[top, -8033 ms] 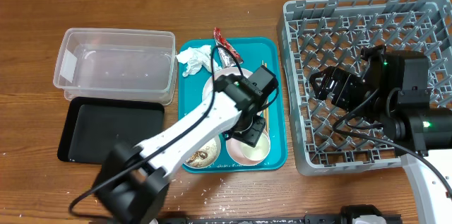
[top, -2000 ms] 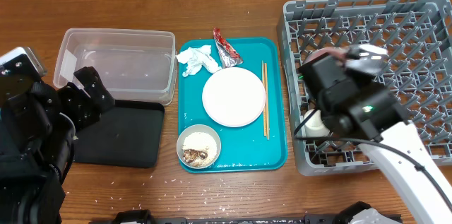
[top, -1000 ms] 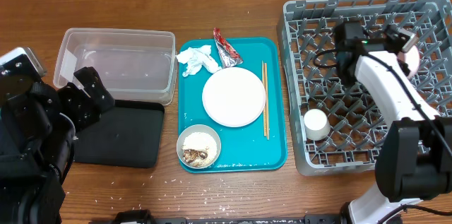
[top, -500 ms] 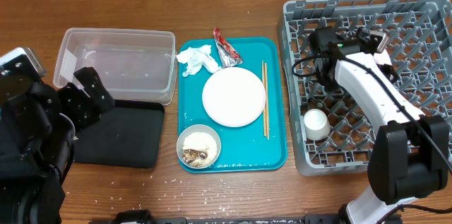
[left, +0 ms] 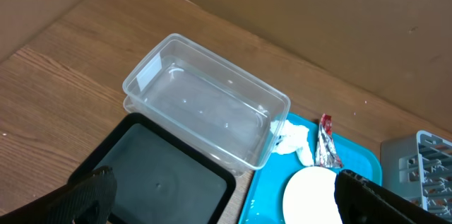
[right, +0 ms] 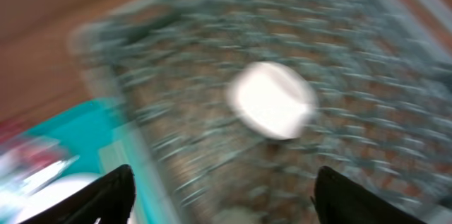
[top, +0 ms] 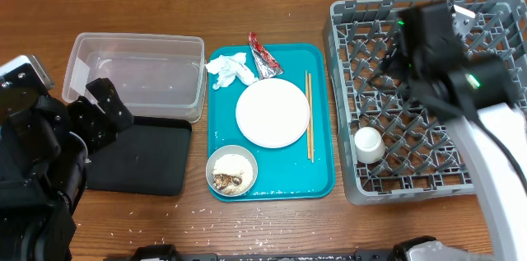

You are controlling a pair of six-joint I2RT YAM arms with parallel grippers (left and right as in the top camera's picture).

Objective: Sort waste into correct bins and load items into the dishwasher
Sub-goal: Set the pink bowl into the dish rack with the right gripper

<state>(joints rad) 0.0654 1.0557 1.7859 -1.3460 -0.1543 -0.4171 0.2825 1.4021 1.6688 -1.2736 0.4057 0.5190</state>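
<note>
The white cup (top: 368, 144) is sitting in the grey rack (top: 339, 72), near its left side; my right wrist camera is showing another dish, farther back in the rack, only as a blurred white spot. My right gripper (right: 224, 174) is hanging above the rack with its fingers spread apart, carrying nothing. On the teal tray (top: 284, 177) the plate (top: 272, 113), the chopsticks (top: 310, 117) just right of it, the bowl (top: 231, 170) with food scraps, the tissue (top: 228, 69) and the wrapper (top: 263, 57) are lying. My left gripper (left: 224, 178) is hovering empty, fingers wide apart, over the black tray (top: 140, 158) just beside the clear tub (top: 136, 80).
</note>
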